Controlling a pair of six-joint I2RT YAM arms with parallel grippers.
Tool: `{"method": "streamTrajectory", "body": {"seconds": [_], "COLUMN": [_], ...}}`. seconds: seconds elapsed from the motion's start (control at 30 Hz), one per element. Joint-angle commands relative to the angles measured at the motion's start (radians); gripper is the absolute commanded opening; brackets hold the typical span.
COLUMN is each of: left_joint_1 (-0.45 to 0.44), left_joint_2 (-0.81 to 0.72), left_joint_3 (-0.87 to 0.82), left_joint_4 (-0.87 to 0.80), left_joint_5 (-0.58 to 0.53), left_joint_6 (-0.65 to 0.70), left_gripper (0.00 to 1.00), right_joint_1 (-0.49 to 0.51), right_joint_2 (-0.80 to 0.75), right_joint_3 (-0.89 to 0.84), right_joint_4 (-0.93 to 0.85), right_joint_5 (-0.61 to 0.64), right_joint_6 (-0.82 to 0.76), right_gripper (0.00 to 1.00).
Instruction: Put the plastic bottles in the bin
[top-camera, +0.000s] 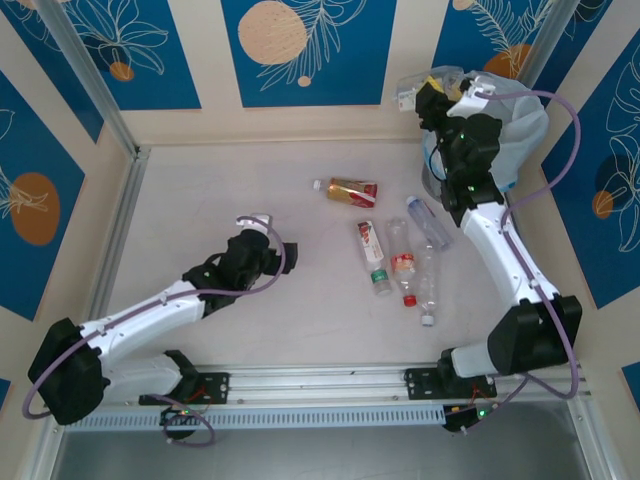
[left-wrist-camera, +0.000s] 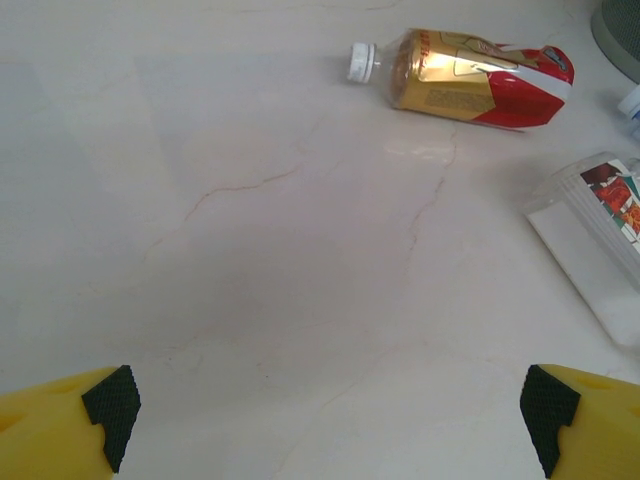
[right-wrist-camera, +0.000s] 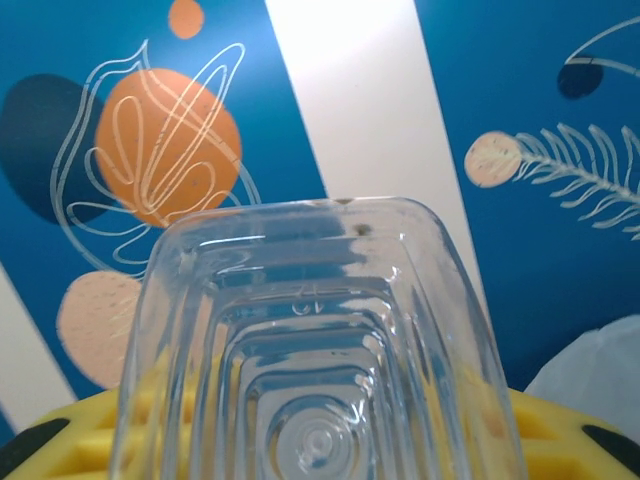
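The right hand (top-camera: 437, 90) pinches a clear bottle (right-wrist-camera: 320, 340) above the bin (top-camera: 528, 125) at the far right corner of the desk (top-camera: 200, 200). The left hand (left-wrist-camera: 330, 405) hangs spread wide near the desk's middle, with five bottles (top-camera: 403, 262) lying to its right.

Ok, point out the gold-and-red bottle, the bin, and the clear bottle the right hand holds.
gold-and-red bottle (left-wrist-camera: 452, 85): left wrist view, on its gold label.
bin (top-camera: 528, 125): top external view, on its pale bag liner.
held clear bottle (right-wrist-camera: 320, 390): right wrist view, on its ribbed base.
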Motion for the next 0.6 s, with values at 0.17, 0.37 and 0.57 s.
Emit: {"method": "streamTrajectory", "body": {"seconds": [0.17,0.37,0.57], "left_joint_1": [0.01,0.011,0.011], "left_joint_2": [0.014,0.019,0.011], "left_joint_3": [0.045,0.051,0.045], "left_joint_4": [0.003,-0.005,-0.02], "left_joint_5": [0.017,0.017,0.01], "left_joint_6": [0.0,0.002,-0.006], "left_gripper": [0.99,0.99,0.99], "right_joint_1": [-0.007,-0.018,-0.047], "right_joint_2": [0.2,0.313,0.342], "right_joint_3": [0.268,0.391,0.441], "right_joint_4": [-0.134,-0.215,-0.252], "right_joint_5": [0.13,0.165,0.227], "right_joint_6": [-0.288,-0.361,-0.339], "right_gripper": [0.0,0.0,0.0]}}
